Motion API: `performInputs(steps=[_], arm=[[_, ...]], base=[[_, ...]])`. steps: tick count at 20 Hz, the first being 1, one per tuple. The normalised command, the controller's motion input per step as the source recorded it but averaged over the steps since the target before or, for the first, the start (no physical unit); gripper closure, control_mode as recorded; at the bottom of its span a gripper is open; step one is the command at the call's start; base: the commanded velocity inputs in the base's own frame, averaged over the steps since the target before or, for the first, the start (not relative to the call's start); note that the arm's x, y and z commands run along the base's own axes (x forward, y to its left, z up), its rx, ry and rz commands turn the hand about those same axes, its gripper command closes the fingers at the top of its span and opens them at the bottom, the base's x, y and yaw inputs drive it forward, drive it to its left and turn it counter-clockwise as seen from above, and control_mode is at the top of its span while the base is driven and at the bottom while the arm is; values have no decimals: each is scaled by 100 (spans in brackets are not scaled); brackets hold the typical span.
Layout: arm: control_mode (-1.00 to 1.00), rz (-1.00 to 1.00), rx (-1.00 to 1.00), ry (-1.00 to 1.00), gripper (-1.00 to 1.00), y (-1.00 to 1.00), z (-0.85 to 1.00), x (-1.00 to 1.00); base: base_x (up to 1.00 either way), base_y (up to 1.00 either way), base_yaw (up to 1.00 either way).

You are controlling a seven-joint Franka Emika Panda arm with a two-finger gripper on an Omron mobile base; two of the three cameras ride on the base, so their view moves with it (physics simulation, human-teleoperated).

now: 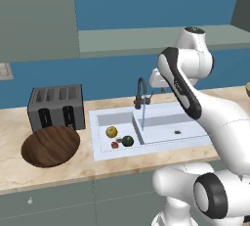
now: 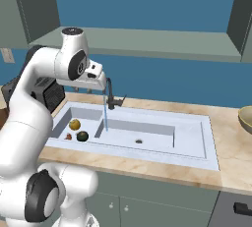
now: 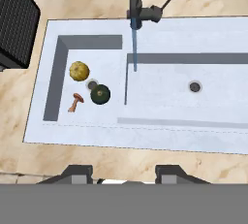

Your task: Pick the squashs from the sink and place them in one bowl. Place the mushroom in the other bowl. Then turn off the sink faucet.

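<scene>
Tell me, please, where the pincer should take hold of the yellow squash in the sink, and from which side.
Grip the yellow squash across its round middle, coming straight down from above. It sits low on the floor of the sink's small basin, so the walls block a side approach. Probably set the fingers so none lands on the green squash close by.

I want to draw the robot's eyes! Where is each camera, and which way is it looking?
Left base view: behind the arm's left, facing the sink, toaster, wooden bowl; white arm at right.
Right base view: behind its right, facing the faucet; arm at left.
Hand view: above the sink, looking down; gripper fingertips at bottom.
All share the yellow squash.
</scene>
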Motion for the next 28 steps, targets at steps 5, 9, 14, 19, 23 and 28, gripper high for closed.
performInputs(steps=[5, 9, 14, 19, 23, 28], arm=[[-100, 0, -4, 2, -100, 10, -2, 0], [-100, 2, -13, 3, -100, 47, -15, 0], [-100, 2, -8, 6, -100, 58, -16, 0], [-100, 2, 0, 6, -100, 32, -22, 0], [-100, 0, -2, 5, -100, 29, -35, 0], [-100, 0, -1, 2, -100, 10, -46, 0]], base=[[0, 0, 0], [0, 0, 0], [0, 0, 0], [0, 0, 0], [0, 0, 0], [0, 0, 0]])
